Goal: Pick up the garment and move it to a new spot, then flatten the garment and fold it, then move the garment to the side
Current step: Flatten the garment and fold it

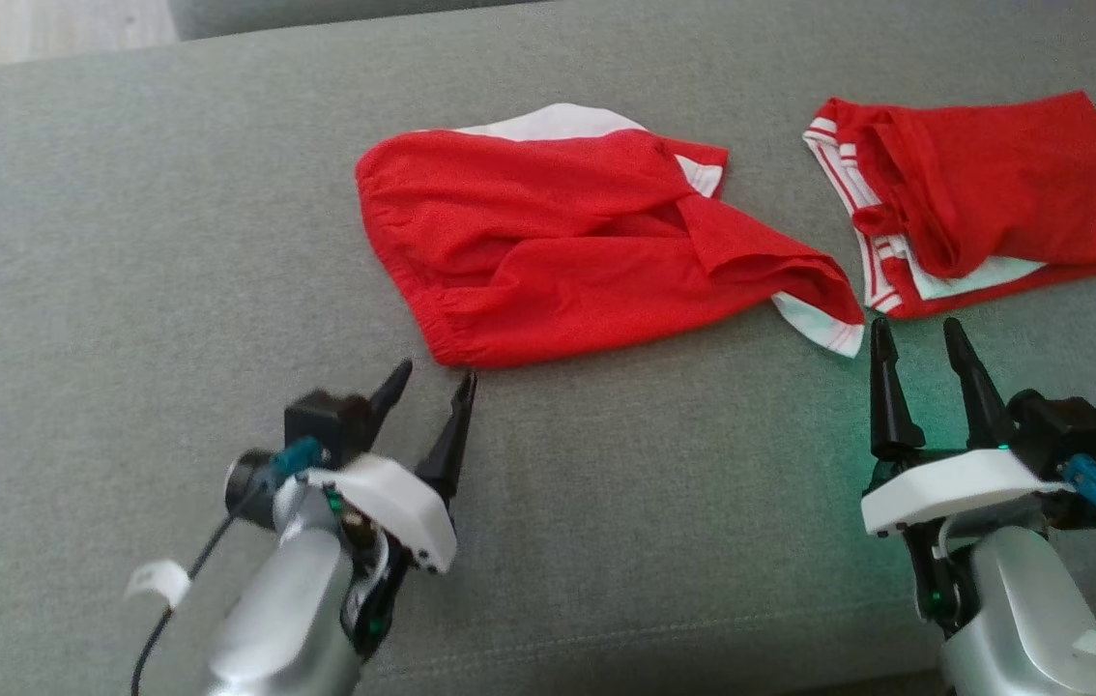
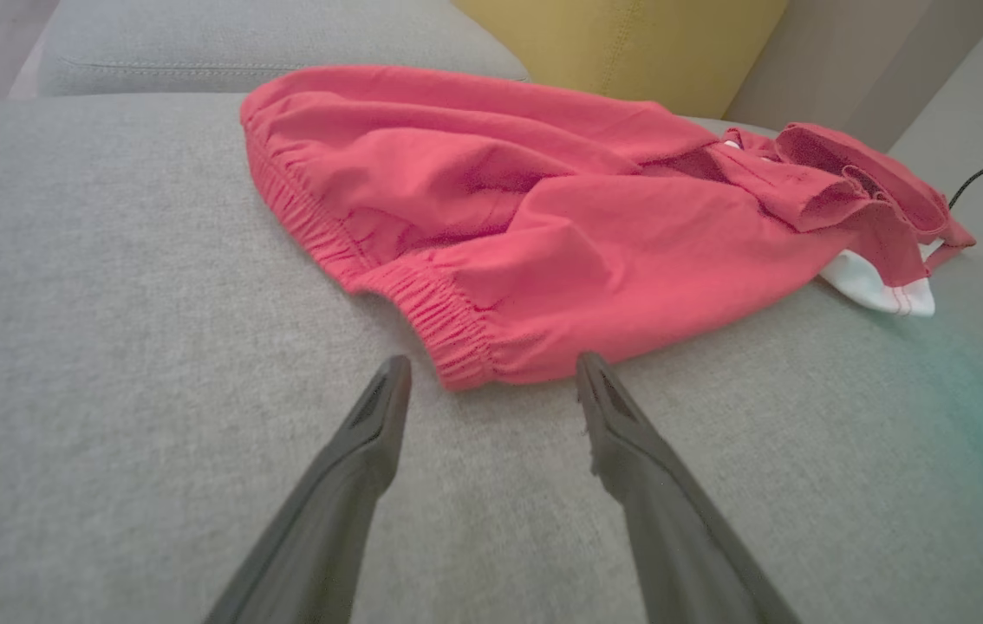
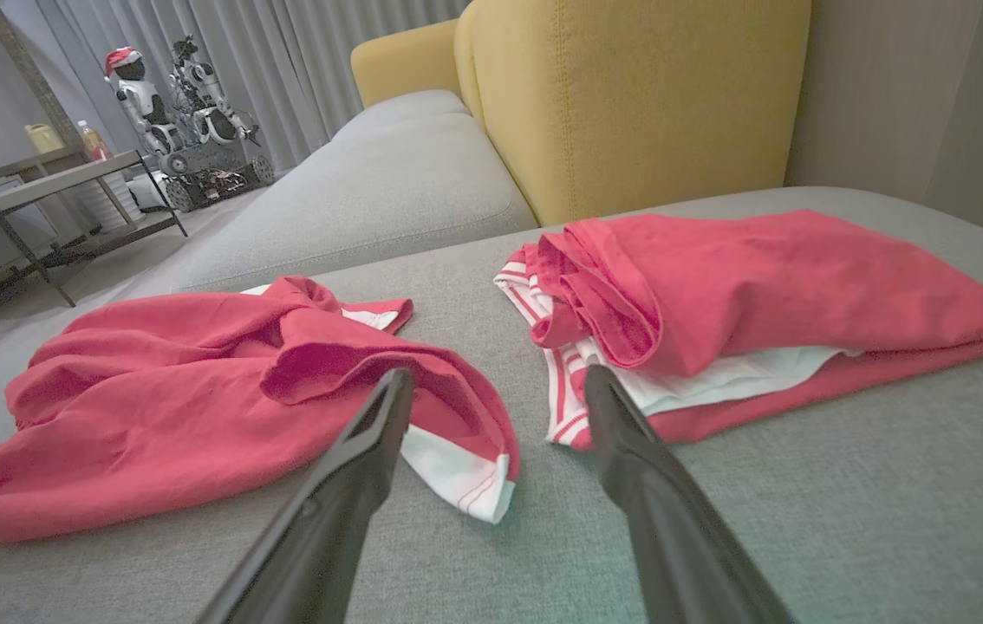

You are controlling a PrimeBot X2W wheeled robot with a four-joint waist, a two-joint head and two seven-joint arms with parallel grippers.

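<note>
A rumpled red garment (image 1: 558, 242) with white trim and an elastic waistband lies on the grey cushion (image 1: 123, 242). It also shows in the left wrist view (image 2: 543, 225) and the right wrist view (image 3: 153, 416). My left gripper (image 1: 435, 375) is open just short of the waistband's near corner, which lies between the fingertips in its wrist view (image 2: 492, 364). My right gripper (image 1: 916, 327) is open with nothing in it, its tips close to the garment's white-hemmed leg end (image 3: 457, 477) and pointing into the gap (image 3: 496, 375) between the two red pieces.
A second red garment (image 1: 993, 184) with white stripes lies folded at the right (image 3: 760, 295). A yellow backrest (image 3: 630, 87) rises behind the cushion. A low table (image 3: 41, 191) and another robot (image 3: 188, 113) stand on the floor beyond. Bare cushion spreads at the left and front.
</note>
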